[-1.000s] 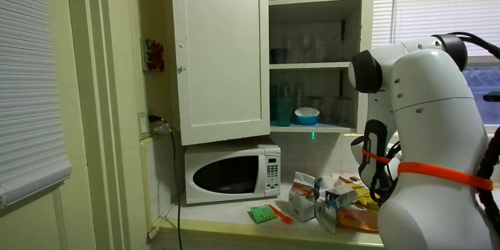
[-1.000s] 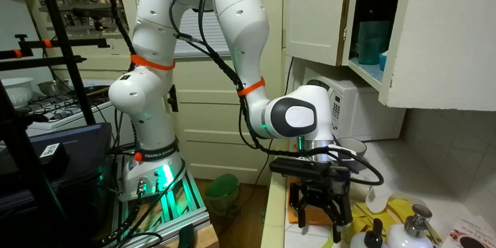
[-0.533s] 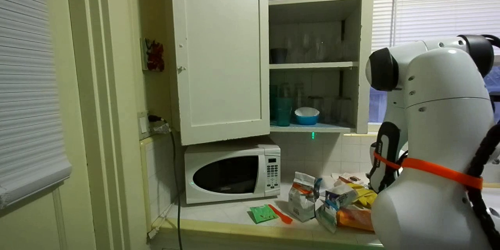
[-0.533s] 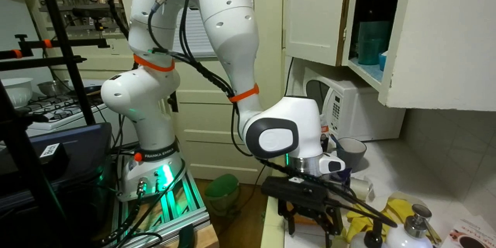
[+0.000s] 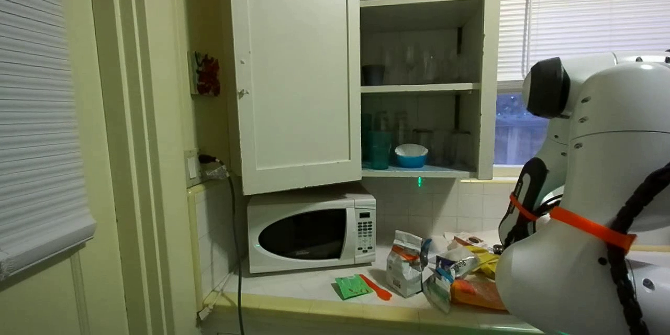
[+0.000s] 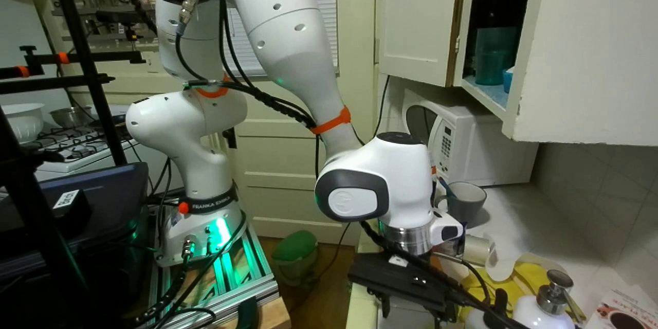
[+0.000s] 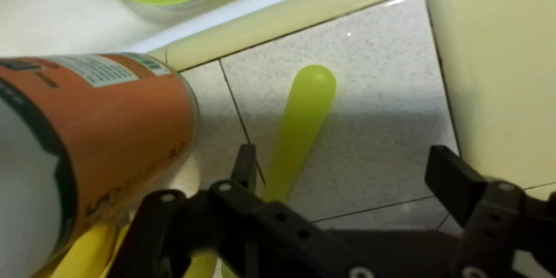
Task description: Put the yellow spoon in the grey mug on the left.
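The yellow-green spoon handle (image 7: 304, 121) lies on the white tiles in the wrist view; its other end is hidden under my gripper's left side. My gripper (image 7: 341, 156) is open and empty above the tiles. The handle runs between the fingers, closer to the left finger. In an exterior view the gripper (image 6: 411, 313) is mostly hidden under the wrist camera, at the lower edge. The grey mug (image 6: 467, 205) stands upright on the counter behind the wrist, with a blue handle-like thing at its left rim. I cannot make out the mug in the exterior view with the orange spoon.
In the wrist view an orange-labelled container (image 7: 139, 108) stands left of the handle, near a sink edge (image 7: 282, 19). White pump bottles (image 6: 542, 313) and a yellow cloth-like item (image 6: 519, 282) lie right of the gripper. Bags (image 5: 405, 267), an orange spoon (image 5: 376, 288) and a microwave (image 5: 311, 235) are farther along.
The arm has moved to the right in an exterior view, away from the microwave. In both exterior views it sits lower, and the gripper fingers have dropped toward the counter, mostly out of sight.
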`<state>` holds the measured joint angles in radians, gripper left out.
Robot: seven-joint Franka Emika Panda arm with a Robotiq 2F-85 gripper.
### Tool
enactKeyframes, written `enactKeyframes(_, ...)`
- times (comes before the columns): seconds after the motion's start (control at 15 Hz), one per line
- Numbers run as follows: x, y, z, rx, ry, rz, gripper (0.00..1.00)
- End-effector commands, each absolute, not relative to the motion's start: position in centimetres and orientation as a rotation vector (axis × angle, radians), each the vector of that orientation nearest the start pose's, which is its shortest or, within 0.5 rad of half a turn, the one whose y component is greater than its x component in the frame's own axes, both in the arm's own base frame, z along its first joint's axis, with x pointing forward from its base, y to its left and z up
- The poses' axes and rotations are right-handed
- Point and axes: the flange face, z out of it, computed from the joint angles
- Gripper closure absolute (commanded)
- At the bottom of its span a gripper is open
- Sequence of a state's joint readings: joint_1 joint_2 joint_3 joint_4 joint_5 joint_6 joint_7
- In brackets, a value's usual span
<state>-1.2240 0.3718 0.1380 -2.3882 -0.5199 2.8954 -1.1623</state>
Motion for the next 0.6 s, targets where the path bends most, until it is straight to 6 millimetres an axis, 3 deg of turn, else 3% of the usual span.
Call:
enactKeyframes(0.0,27.0,-43.0,17.4,-3.179,-0.894,0.058,0.00)
enactKeyframes(0.27,28.7,-43.6,15.9,-3.120,-0.958,0.058,0.00)
enactKeyframes(0.53,29.0,-44.9,15.7,-3.118,-0.885,0.064,0.00)
